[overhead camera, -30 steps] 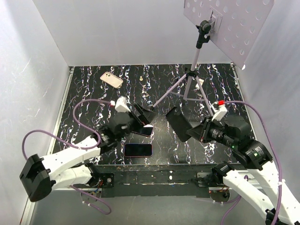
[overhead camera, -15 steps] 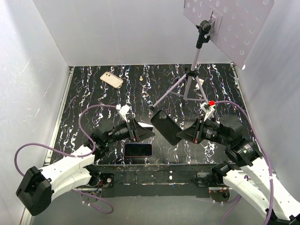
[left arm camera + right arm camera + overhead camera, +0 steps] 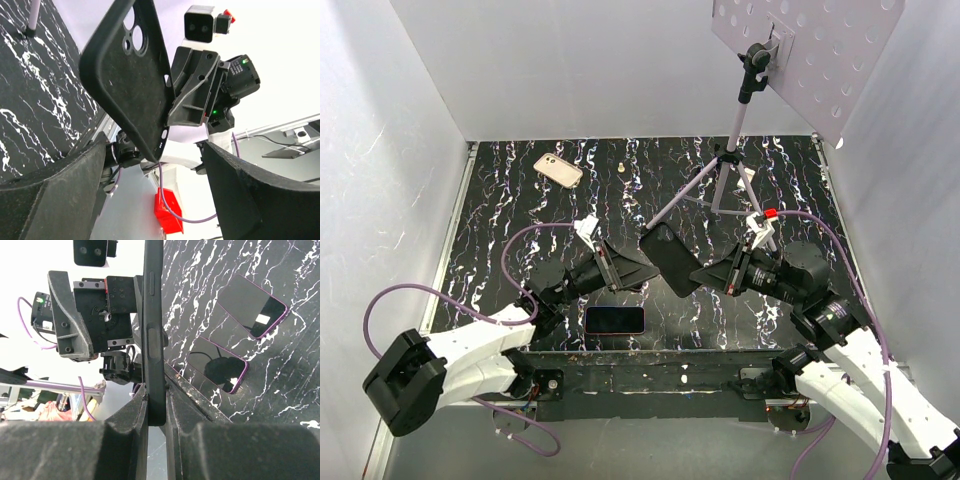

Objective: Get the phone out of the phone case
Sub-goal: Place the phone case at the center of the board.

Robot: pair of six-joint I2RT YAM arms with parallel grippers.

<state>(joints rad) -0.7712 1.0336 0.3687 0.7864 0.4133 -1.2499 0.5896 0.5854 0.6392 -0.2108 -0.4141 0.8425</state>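
Phone case (image 3: 670, 260), black, thin, probably light and bendy; clamped by edge in right gripper (image 3: 705, 275). Left gripper (image 3: 632, 268) spread open just left, empty. Safest hold: side rim.

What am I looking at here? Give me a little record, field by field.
right gripper: shut on the black phone case, held above the table
left gripper: open, empty, close beside the case
case contents: seemingly empty; light shows through its camera holes
purple-edged phone: flat on the table, near the front edge
second phone: flat, farther in
beige item: lying at the far left
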